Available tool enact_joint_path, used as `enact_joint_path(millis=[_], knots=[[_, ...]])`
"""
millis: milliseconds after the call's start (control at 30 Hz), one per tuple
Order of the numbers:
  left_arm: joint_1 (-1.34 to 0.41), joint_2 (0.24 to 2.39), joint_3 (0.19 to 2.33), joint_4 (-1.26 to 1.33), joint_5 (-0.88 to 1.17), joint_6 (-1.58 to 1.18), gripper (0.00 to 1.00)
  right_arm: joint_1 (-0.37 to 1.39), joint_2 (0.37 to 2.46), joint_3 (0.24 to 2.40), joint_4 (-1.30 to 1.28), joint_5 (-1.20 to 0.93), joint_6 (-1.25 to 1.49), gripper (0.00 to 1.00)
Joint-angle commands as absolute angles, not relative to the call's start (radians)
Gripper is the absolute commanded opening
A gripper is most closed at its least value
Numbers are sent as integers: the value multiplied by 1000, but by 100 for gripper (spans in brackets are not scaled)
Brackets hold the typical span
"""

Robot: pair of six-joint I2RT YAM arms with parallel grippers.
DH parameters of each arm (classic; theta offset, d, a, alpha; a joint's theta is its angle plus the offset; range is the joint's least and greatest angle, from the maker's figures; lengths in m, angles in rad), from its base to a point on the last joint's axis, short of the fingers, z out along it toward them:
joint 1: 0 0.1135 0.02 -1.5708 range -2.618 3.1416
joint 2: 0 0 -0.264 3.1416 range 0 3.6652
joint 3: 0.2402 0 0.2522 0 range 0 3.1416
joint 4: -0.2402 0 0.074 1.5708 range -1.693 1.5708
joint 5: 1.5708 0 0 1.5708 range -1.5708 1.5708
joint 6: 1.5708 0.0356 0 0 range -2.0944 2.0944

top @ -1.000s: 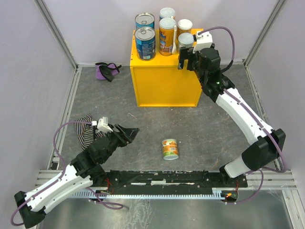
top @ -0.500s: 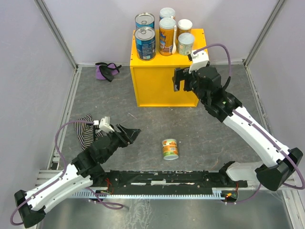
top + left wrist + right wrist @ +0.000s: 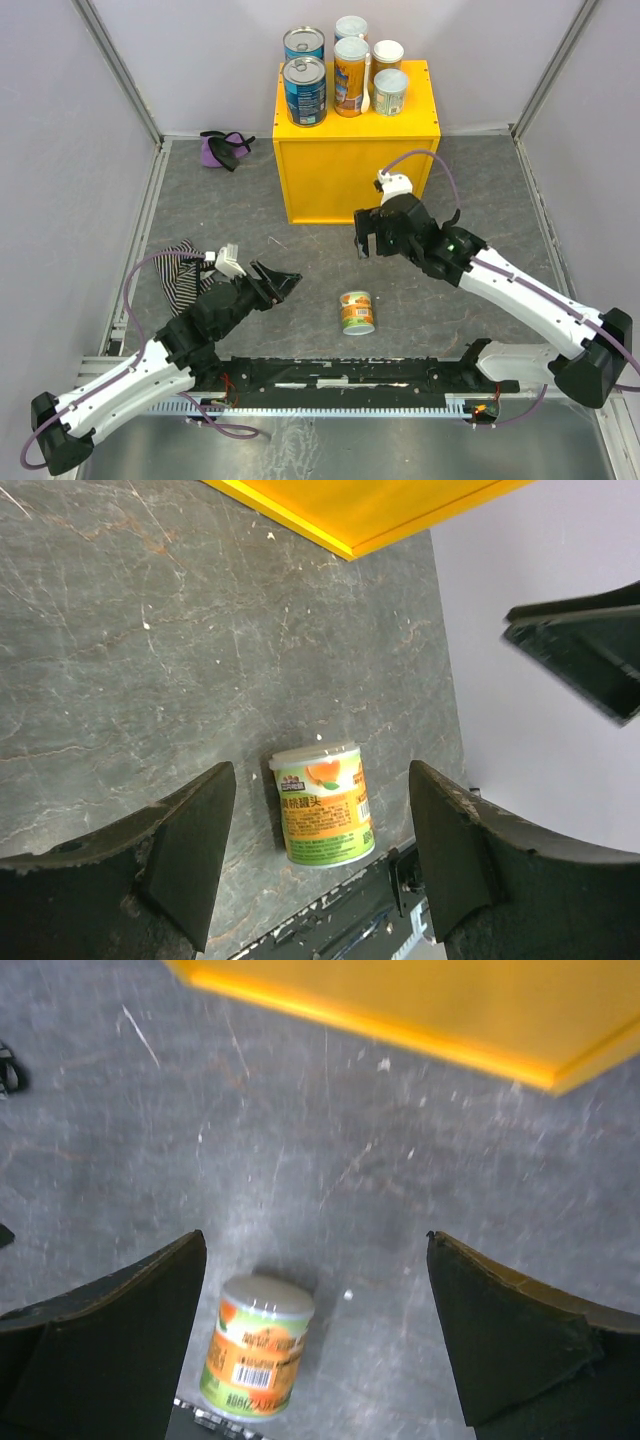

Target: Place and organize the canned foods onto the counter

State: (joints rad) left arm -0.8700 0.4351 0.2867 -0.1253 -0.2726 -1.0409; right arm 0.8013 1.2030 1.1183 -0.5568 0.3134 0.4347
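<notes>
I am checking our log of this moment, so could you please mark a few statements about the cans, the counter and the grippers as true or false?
1. Six cans stand on the counter. True.
2. The right gripper holds a can. False: it is open and empty.
3. An orange can sits on the table, off the counter. True.
4. The purple cloth lies on the counter. False: it lies on the table, left of the counter.
5. The left gripper is shut. False: it is open.
</notes>
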Motion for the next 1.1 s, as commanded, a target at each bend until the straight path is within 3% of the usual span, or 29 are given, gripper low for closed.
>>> enact_joint_path(millis=[0,467,1067], knots=[[-865,435,276,-92,-244,-1088,76,846,1179,1069,-620,288,625,98],[-865,391,240,-109,-247,-1114,76,946,1305,947,-636,231,978,98],[-865,337,218,-138,-259,-1130,76,981,1480,958,-614,197,999,100]])
